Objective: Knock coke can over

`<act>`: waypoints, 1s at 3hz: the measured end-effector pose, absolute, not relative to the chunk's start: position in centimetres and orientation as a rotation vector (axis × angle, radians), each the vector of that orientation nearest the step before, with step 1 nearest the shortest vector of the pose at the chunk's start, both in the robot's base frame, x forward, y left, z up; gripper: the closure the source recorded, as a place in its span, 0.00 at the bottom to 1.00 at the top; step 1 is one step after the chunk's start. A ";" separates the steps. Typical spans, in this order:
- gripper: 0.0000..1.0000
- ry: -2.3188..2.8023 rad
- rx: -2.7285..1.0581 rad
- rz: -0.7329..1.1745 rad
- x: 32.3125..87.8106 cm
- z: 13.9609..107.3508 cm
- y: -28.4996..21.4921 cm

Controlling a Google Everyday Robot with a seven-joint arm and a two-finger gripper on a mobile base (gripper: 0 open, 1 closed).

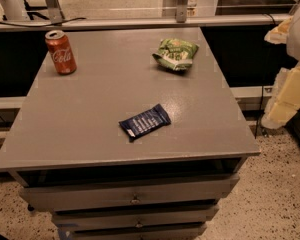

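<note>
Coke can, small, red, cylindrical metal with a silver top, is standing upright on the grey flat table, well apart from the cream-coloured gripper, far to its left. The gripper is hanging beyond the table's right edge; it is open. A crumpled green snack bag and a flat dark blue wrapper packet are lying nearer, also to its left.

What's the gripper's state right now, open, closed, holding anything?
Gripper: at the picture's right edge, beside the table, far from the upright coke can; open, holding nothing.
</note>
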State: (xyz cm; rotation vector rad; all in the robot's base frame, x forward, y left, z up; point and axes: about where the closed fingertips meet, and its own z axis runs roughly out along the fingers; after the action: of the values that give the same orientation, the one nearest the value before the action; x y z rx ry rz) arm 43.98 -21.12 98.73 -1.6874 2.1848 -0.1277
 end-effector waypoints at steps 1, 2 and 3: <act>0.00 2.138 -1.658 -0.033 46.0 97.0 -19.1; 0.00 2.003 -1.594 0.123 50.9 94.5 -14.7; 0.00 1.885 -1.511 0.262 55.7 93.7 -10.4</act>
State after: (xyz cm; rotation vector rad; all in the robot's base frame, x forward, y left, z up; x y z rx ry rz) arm 55.67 -10.43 93.71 -1.5111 1.8854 0.2617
